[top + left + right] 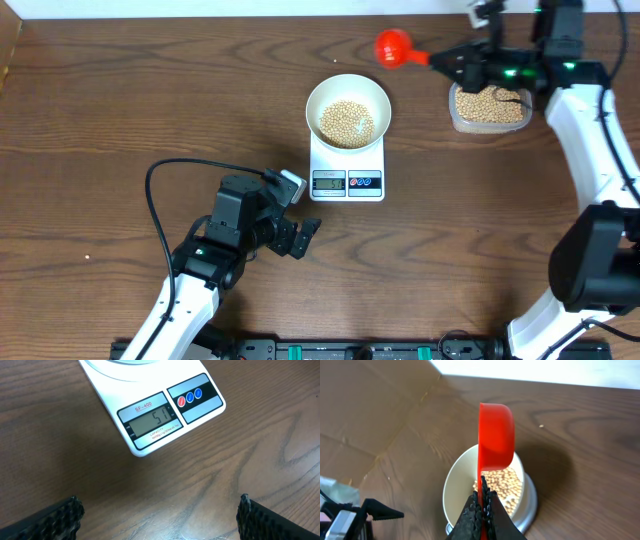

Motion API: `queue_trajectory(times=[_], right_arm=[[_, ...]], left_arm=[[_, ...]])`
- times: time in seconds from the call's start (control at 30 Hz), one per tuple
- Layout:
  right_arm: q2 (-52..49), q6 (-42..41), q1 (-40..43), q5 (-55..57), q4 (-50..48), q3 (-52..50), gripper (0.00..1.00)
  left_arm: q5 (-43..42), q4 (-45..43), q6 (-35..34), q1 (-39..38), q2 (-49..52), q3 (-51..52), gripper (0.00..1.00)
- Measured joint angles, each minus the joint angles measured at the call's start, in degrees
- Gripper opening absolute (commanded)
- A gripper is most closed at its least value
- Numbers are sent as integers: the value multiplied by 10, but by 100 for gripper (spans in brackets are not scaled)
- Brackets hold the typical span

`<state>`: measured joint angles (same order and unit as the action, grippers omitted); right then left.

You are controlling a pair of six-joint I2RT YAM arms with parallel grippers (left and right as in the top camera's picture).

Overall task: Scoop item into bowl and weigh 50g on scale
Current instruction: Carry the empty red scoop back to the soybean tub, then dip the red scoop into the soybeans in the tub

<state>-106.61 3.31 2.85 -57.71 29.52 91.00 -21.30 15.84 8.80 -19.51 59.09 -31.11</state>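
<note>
The white bowl (pixel 316 95) holds a layer of tan beans (pixel 346 122) and stands on the white scale (pixel 347 170), whose display (pixel 150 421) reads 51. My right gripper (pixel 455 62) is shut on the handle of a red scoop (pixel 393 47), which hangs over the table behind and to the right of the bowl. In the right wrist view the scoop (pixel 495 435) is turned on edge, with the bowl (pixel 460 472) and beans (pixel 507 485) beyond my gripper (pixel 482 491). My left gripper (pixel 300 238) rests open and empty in front of the scale, wide apart in its own view (pixel 160 510).
A clear plastic tub (pixel 489 108) full of beans sits at the back right, under my right arm. The left arm's black cable (pixel 155 200) loops over the table at the front left.
</note>
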Motion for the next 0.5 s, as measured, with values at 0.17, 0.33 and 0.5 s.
queue_trajectory(times=[0.17,0.33,0.5], right_arm=[[14,-4,76,-11,39,1,1],[25,8,162,28,125,3,1],[25,41,183,111,196,3,1]], left_arm=[[0,0,0,0,0,0,100],[0,0,0,0,0,0,100],[0,0,0,0,0,0,100]])
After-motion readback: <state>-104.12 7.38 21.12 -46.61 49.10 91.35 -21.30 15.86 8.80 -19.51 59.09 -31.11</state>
